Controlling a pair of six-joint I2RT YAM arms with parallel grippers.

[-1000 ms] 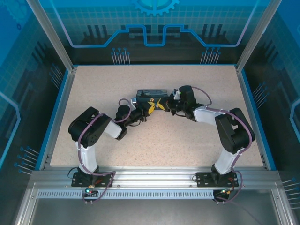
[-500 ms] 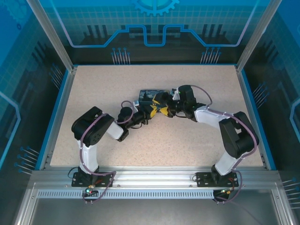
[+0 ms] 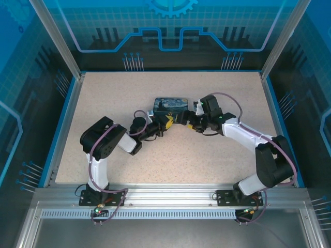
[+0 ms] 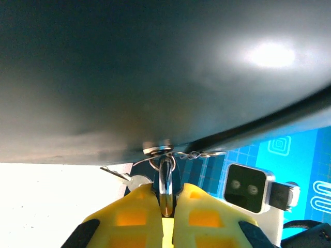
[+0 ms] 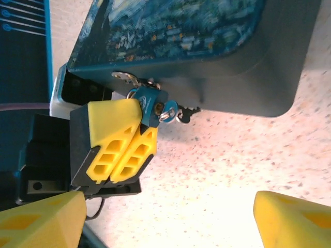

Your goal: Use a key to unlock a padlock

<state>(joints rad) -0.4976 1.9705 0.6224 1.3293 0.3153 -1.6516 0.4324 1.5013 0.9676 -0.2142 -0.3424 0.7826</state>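
A dark blue swirl-painted box (image 3: 170, 103) is set mid-way on a speckled beige tabletop (image 3: 129, 93) edged by a blue rim (image 3: 63, 124).

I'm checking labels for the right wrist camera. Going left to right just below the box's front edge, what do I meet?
left end effector → padlock, pinched at its fingertips → key, at the padlock's right side. The box spans all three, so it is left out of the order.
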